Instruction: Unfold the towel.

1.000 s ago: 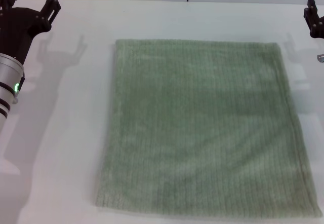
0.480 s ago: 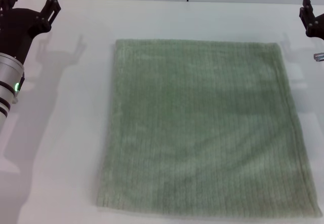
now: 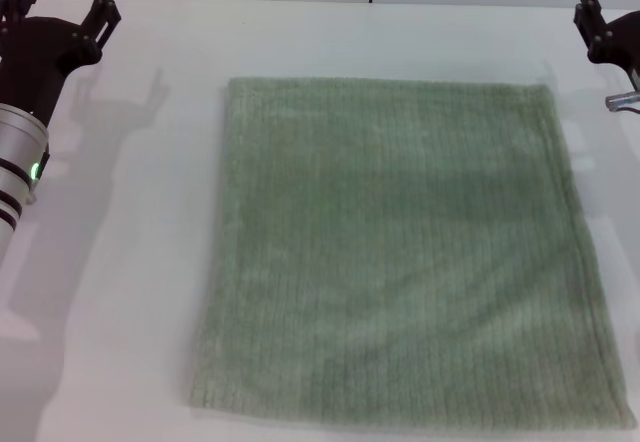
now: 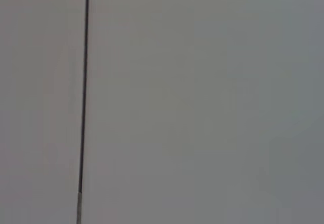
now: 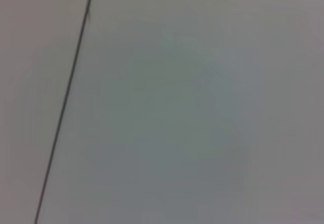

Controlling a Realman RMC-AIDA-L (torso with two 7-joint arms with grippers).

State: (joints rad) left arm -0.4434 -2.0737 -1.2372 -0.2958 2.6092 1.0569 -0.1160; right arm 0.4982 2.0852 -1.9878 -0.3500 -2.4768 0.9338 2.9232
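Left gripper (image 3: 60,0) is held at the far left of the white table (image 3: 130,262), fingers spread, nothing gripped. Right gripper (image 3: 600,22) is seen at the far right edge; it is partly open. Pale sage-green terry towel (image 3: 400,252) is laid flat mid-table, well apart from both. Risk is judged: both layers could be pinched together, dragging the cloth unopened.

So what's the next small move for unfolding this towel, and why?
Probably bring the right gripper down to the towel at its near right edge. The towel lies flat on the table, both grippers hang clear of it at the far corners, and the left gripper is open and idle.
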